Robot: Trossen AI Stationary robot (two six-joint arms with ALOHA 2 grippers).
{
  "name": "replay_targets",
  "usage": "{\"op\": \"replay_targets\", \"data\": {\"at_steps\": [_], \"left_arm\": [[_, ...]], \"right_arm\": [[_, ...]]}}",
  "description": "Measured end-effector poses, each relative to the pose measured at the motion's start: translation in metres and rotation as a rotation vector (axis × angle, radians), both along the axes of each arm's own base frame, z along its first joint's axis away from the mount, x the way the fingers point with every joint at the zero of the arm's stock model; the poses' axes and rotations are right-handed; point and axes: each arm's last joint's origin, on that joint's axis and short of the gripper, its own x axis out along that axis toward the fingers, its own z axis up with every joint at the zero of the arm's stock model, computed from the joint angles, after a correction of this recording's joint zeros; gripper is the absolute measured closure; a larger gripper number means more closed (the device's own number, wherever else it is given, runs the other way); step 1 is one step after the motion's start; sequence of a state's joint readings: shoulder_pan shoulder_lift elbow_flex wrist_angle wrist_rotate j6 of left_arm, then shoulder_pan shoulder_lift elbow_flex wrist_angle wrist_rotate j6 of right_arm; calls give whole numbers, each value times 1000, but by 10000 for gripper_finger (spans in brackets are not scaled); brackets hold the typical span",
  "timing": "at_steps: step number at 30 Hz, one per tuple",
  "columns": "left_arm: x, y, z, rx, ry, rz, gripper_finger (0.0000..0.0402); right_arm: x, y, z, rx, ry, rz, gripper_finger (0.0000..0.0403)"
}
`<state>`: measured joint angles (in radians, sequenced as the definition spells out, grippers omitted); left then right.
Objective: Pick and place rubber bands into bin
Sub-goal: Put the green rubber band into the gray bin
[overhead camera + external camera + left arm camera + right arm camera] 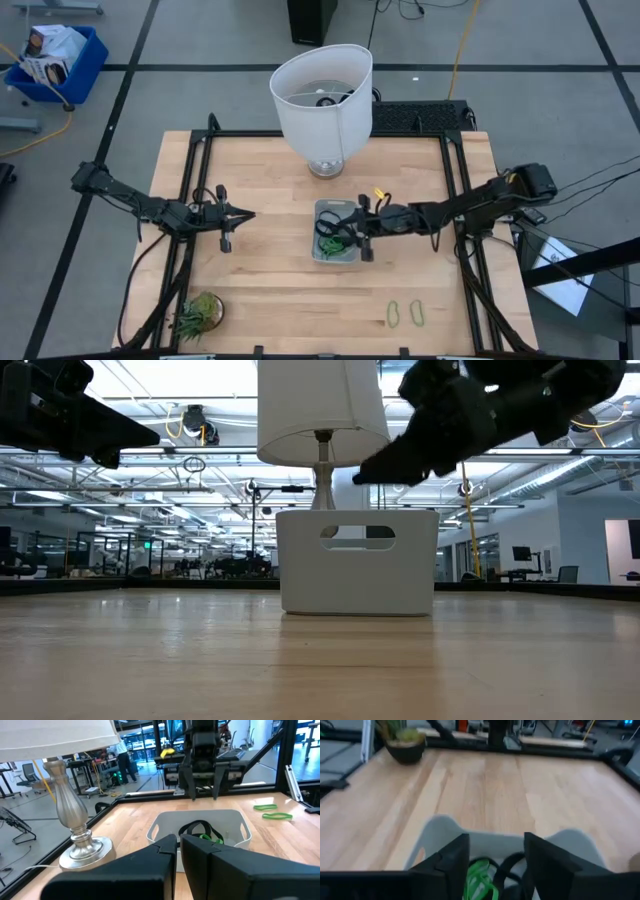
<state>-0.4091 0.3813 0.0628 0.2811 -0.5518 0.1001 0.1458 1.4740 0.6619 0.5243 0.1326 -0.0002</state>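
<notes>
The bin (322, 250) is a pale tray on the table's middle, in front of the lamp. It holds light-green (479, 876) and dark (509, 868) rubber bands, which also show in the left wrist view (202, 832). Two more light-green bands (394, 315) (416, 311) lie flat on the table near its front edge, right of the bin. My right gripper (355, 226) hangs open and empty above the bin (440, 832); in the low view it (362, 475) is clear of the bin's rim (358, 512). My left gripper (248, 213) is shut and empty, left of the bin, above the table.
A white lampshade (322, 95) on a silver lamp base (80, 845) stands just behind the bin. A small spiky green plant (198, 313) sits at the front left corner. Black frame rails run along the table's edges.
</notes>
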Motion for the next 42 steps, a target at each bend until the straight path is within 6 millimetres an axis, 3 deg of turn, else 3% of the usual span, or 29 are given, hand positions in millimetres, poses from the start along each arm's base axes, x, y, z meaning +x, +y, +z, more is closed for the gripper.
{"op": "replay_targets", "data": {"at_steps": [3, 9, 11, 20, 27, 34, 42], "left_arm": [[0, 0, 0, 0, 0, 0, 369], [0, 0, 0, 1, 2, 0, 369], [0, 0, 0, 1, 2, 0, 369], [0, 0, 0, 0, 1, 0, 369], [0, 0, 0, -9, -1, 0, 369], [0, 0, 0, -25, -3, 0, 369], [0, 0, 0, -27, -3, 0, 369]], "right_arm": [[-9, 2, 15, -13, -19, 18, 262], [-37, 9, 42, -44, -7, 75, 377], [-46, 14, 47, -45, 13, 100, 395], [-76, 59, 39, -2, 172, 235, 400], [-101, 92, 38, -26, 182, 313, 402], [-124, 98, 35, 10, 139, 280, 402], [-143, 111, 15, 105, 318, 230, 402]]}}
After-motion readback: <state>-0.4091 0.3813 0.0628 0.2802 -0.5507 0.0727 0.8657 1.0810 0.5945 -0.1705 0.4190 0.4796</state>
